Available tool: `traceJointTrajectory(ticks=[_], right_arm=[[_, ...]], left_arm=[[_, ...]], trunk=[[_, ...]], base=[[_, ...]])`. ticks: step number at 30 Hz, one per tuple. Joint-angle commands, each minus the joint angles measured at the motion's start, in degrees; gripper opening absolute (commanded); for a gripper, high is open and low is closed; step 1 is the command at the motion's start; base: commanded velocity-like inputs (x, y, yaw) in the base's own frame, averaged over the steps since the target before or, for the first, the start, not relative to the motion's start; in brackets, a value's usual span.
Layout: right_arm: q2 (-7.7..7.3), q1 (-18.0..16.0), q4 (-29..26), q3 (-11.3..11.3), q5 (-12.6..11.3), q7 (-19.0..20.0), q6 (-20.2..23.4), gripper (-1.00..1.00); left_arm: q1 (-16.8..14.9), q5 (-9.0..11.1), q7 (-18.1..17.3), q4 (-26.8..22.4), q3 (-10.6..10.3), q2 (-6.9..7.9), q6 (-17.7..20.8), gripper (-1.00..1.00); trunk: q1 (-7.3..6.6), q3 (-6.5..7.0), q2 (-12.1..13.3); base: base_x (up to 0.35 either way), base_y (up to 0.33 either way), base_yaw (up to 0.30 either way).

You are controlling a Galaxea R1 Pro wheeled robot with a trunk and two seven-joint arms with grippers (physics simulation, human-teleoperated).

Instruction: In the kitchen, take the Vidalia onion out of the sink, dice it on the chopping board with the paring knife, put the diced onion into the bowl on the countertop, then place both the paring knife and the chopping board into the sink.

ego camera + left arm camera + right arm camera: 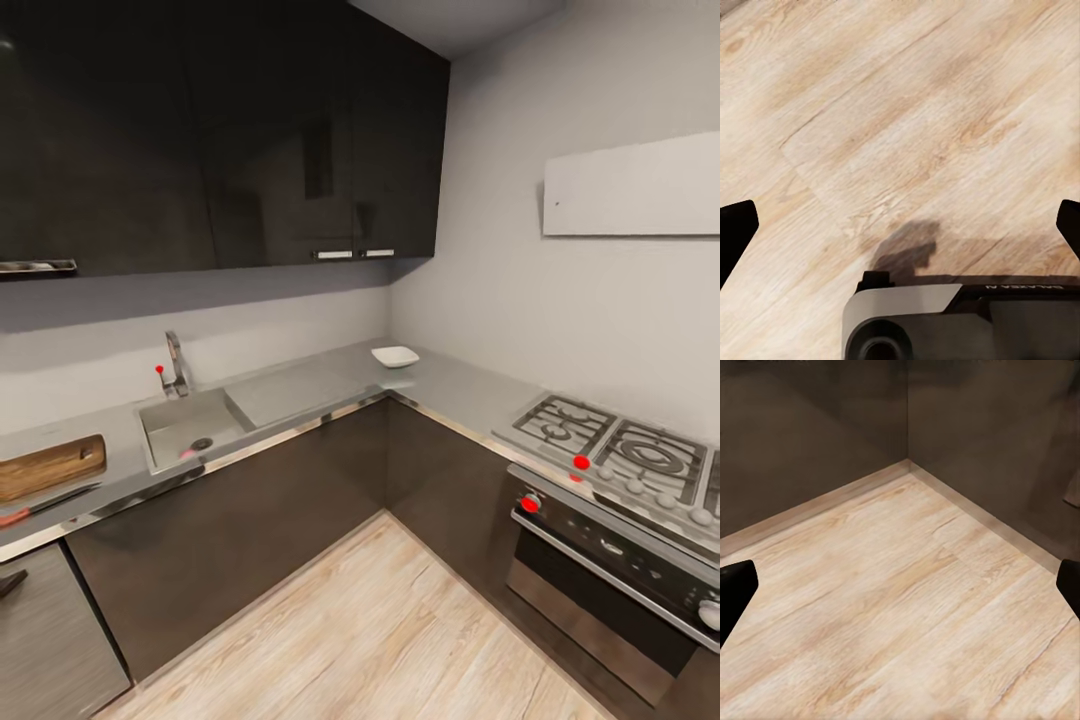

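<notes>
Overhead, dark cabinets (220, 130); grey countertop (330, 385) (glossy) above wood floor (400, 620).

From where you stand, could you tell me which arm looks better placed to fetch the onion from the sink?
Probably the left: the sink lies left of centre in the head view. Both pincers, left and right, hang open over floor.

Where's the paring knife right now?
In the head view, the paring knife lies on the countertop at far left, just in front of the chopping board, left of the sink.
</notes>
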Motion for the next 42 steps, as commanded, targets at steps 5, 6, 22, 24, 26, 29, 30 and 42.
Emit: traceJointTrajectory(ticks=[5, 6, 22, 24, 26, 29, 30, 42], right_arm=[[0.00, -0.04, 0.03, 0.43, 0.21, -0.60, -0.07, 1.00], [0.00, -0.04, 0.03, 0.43, 0.21, -0.60, -0.07, 1.00], [-0.03, -0.04, 0.03, 0.43, 0.21, -0.59, -0.07, 1.00], [-0.03, -0.04, 0.03, 0.43, 0.21, -0.60, -0.07, 1.00], [-0.04, -0.04, 0.03, 0.43, 0.21, -0.60, -0.07, 1.00], [-0.06, -0.04, 0.03, 0.45, 0.21, -0.56, -0.07, 1.00], [-0.08, -0.04, 0.03, 0.48, 0.21, -0.57, -0.07, 1.00], [-0.09, -0.04, 0.03, 0.53, 0.30, -0.51, -0.07, 1.00]], left_arm=[[0.00, 0.05, -0.06, -0.08, 0.07, -0.01, -0.12, 1.00], [0.00, 0.05, -0.06, -0.09, 0.07, 0.00, -0.12, 1.00], [0.00, 0.05, -0.06, -0.11, 0.07, -0.01, -0.12, 1.00], [0.00, 0.05, -0.06, -0.14, 0.07, 0.00, -0.12, 1.00], [0.00, 0.05, -0.06, -0.13, 0.07, -0.05, -0.12, 1.00], [0.00, 0.05, -0.06, -0.10, 0.05, -0.07, -0.10, 1.00], [0.00, 0.05, -0.06, -0.05, 0.06, -0.08, -0.07, 1.00], [0.00, 0.05, -0.06, -0.06, 0.07, -0.08, -0.09, 1.00]], trunk=[[-1.09, 0.81, 1.94], [-1.31, 0.99, 2.35], [-4.82, 3.87, 8.76], [-5.26, 4.23, 9.57], [-5.70, 4.58, 10.37], [-6.36, 5.12, 11.57], [-6.58, 5.30, 11.97], [-7.24, 5.84, 13.17]], base=[[0.000, 0.000, 0.000], [0.000, 0.000, 0.000], [0.000, 0.000, 0.000], [0.000, 0.000, 0.000], [0.000, 0.000, 0.000], [0.000, 0.000, 0.000], [0.000, 0.000, 0.000], [0.000, 0.000, 0.000]])
